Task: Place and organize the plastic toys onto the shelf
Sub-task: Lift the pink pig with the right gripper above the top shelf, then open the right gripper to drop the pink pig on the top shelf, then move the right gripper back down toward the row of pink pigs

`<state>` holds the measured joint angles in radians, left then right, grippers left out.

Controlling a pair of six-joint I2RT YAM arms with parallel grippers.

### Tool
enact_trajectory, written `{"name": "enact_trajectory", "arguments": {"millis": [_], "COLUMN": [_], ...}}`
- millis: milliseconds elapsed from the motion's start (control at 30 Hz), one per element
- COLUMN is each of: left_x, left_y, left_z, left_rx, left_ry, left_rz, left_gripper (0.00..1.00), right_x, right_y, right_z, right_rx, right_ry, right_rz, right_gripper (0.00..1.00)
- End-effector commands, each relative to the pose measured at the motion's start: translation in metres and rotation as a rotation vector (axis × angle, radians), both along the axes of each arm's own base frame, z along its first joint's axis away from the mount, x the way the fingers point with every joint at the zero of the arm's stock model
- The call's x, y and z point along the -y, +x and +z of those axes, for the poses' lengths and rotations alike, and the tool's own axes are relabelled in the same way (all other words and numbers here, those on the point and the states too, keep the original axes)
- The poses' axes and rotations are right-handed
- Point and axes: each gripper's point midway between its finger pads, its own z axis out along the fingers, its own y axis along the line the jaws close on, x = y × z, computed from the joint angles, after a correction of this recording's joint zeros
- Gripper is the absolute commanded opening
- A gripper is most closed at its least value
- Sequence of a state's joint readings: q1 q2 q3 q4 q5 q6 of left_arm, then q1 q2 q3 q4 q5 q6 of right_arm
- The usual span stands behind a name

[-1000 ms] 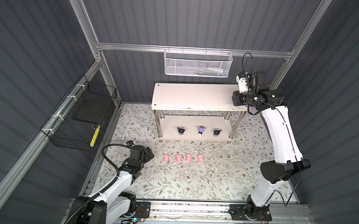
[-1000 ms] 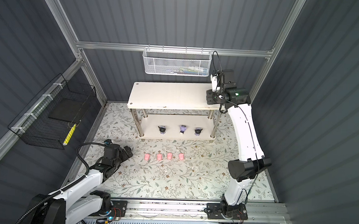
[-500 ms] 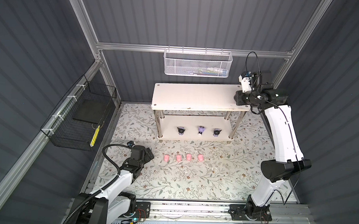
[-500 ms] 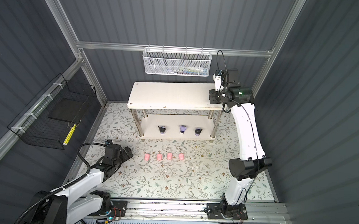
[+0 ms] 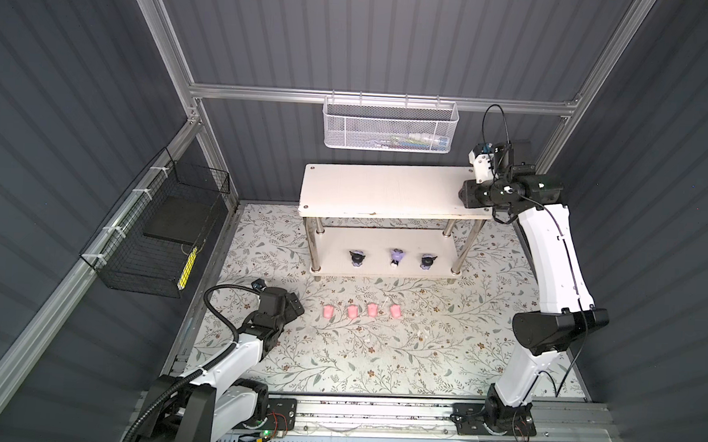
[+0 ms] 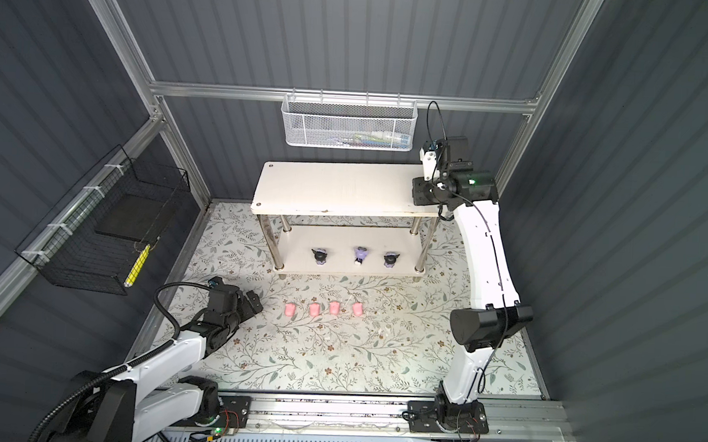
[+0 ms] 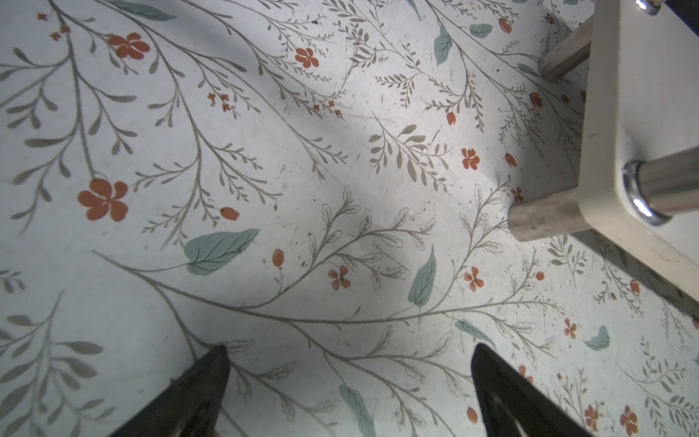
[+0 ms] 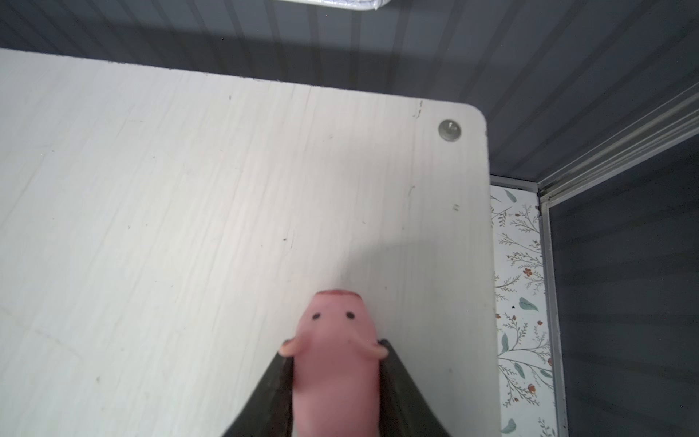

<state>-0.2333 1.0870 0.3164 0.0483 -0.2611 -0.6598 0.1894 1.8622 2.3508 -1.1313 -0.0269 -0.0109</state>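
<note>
The shelf (image 5: 379,190) (image 6: 337,190) stands at the back of the mat. Three black-and-lavender toys (image 5: 396,257) (image 6: 360,255) stand in a row on its lower tier. Several pink pig toys (image 5: 352,311) (image 6: 314,309) lie in a row on the mat in front. My right gripper (image 8: 334,348) (image 5: 468,194) is over the right end of the top tier, shut on one pink pig toy (image 8: 336,333), whose snout touches or nearly touches the board. My left gripper (image 7: 350,352) (image 5: 294,304) hangs open and empty over the mat, left of the pink row.
A white mesh basket (image 5: 390,128) hangs on the back wall above the shelf. A black wire basket (image 5: 156,228) hangs on the left wall. The shelf's lower front corner (image 7: 624,113) with a metal leg (image 7: 665,185) is close to my left gripper.
The right wrist has shifted slightly over the shelf's right end, with the pig still between its fingers. The left arm has stayed where it was.
</note>
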Motion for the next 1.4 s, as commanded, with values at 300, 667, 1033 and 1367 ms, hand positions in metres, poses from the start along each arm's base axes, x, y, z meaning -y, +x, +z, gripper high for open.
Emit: {"name": "enact_trajectory", "arguments": {"millis": [300,667,1033,1367], "left_x": [0.002,0.002,0.002,0.002], "left_y": [0.008,0.009,0.011,0.012], "left_z": [0.004,0.003,0.005,0.007], "left_rx": [0.014,0.01,0.014,0.015], "left_ry": [-0.004,-0.005,0.0,0.004], "left_rz": [0.005,0.005,0.004,0.003], "left_gripper": [1.0,1.0,1.0,1.0], "right_x": [0.001,0.004,-0.001,-0.035], "right_y": [0.0,-0.015,-0.057,-0.141], "right_z": [0.007,0.038,0.081,0.07], "right_rx": [0.021,0.101,0.226,0.398], "right_ry": [-0.005,0.021,0.114,0.078], "right_rz": [0.007,-0.001,0.038,0.144], "right_gripper": [0.49,0.67,0.72,0.72]}}
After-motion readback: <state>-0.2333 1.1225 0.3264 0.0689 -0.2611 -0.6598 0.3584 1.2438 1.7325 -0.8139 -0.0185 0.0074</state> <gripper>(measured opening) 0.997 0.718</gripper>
